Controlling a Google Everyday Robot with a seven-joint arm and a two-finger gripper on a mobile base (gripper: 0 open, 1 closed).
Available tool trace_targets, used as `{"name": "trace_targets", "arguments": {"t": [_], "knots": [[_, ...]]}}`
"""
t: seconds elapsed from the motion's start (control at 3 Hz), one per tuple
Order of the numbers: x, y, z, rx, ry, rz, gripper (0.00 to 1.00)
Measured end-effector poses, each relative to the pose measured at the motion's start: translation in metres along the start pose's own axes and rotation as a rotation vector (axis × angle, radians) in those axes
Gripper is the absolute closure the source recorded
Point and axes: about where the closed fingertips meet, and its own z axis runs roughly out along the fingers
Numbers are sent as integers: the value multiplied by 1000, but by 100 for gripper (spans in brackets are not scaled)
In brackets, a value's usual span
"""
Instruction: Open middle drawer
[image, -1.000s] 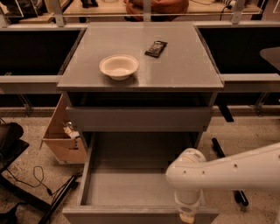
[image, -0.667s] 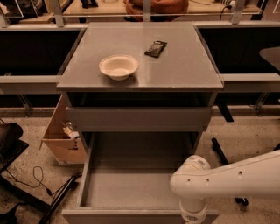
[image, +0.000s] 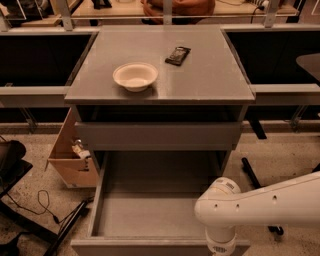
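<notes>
The middle drawer (image: 150, 215) stands pulled far out towards me from the grey cabinet. Its bare grey box interior shows, and its front edge (image: 125, 247) lies at the bottom of the camera view. Above it is another closed grey drawer front (image: 157, 135). My white arm (image: 260, 202) reaches in from the right. Its wrist (image: 220, 244) points down over the right part of the drawer's front edge. My gripper hangs below the bottom of the view and is hidden.
A white bowl (image: 135, 76) and a black flat packet (image: 178, 55) lie on the cabinet top (image: 210, 80). An open cardboard box (image: 70, 157) stands on the floor at the left. A dark chair base (image: 10, 165) and cables (image: 45, 210) are further left. Dark recesses flank the cabinet.
My arm has shifted slightly right and lower over the drawer's front right corner. The drawer has not moved.
</notes>
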Motion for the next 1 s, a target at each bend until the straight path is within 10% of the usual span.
{"name": "trace_targets", "arguments": {"t": [0.33, 1.0], "knots": [[-3, -7, -26, 24, -24, -41, 4], [-9, -41, -150, 105, -194, -173, 0]]}}
